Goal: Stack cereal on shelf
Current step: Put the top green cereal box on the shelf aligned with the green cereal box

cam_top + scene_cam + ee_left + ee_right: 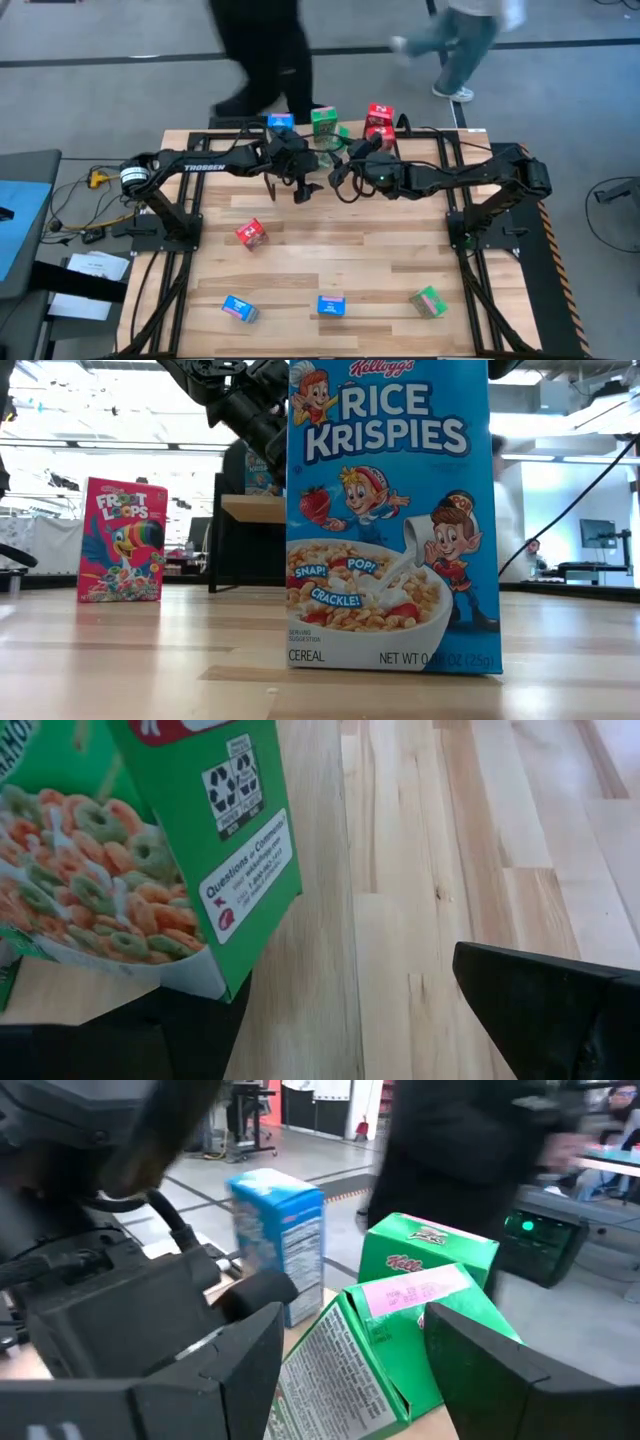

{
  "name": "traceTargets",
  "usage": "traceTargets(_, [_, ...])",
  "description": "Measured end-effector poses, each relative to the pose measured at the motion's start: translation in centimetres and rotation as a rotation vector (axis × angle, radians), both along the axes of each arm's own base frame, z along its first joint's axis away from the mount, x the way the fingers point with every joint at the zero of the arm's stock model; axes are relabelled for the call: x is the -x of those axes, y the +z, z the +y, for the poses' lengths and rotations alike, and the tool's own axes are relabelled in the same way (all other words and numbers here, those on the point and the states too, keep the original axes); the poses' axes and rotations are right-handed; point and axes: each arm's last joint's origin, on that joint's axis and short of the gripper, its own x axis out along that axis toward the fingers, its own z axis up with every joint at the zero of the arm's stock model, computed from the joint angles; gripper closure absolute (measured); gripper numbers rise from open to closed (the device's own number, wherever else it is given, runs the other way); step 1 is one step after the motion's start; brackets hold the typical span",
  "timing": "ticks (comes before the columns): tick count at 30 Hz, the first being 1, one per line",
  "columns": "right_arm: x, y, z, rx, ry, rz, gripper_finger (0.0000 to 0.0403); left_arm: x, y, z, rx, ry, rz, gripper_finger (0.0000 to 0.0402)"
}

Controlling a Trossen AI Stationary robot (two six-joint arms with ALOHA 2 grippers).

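The shelf (300, 143) stands at the table's far edge and carries a blue cereal box (281, 122), a green one (323, 122) and two red ones (379, 124). My right gripper (352, 1320) reaches over the shelf from the right and is shut on a second green box (400, 1340). My left gripper (310, 1000) is open beside the shelf, just left of the right one (345, 165); a tilted green box (170, 850) shows close before it, untouched. A red box (251, 233), two blue boxes (239, 309) (331, 305) and a green box (428, 301) rest on the tabletop. My right gripper holds the green box pinched between its two fingers (480, 1370), one on each broad side, near the end with the pink label (410, 1292). The box is tilted, that end raised toward the wrist. Whether its lower end rests on the shelf board, I cannot tell.
The upright green box (430, 1245) and the blue box (280, 1230) stand just behind the held one. My left arm (110, 1320) is close on one side. In the low view a blue box (390, 510) fills the front, a red one (122, 540) beside it. People (260, 50) walk beyond the far edge.
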Motion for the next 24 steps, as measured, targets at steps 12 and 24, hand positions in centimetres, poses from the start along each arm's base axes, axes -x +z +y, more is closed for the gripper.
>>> traceTargets(12, [-0.1,-0.1,0.1,0.036,0.042,0.050,0.0143,0.5,0.8,-0.7,0.027,-0.014,0.029,0.0070])
traceTargets(24, [-0.2,-0.2,0.2,0.039,0.088,0.056,0.0143,0.3,1.7,-2.2,0.040,-0.086,0.098,0.0070])
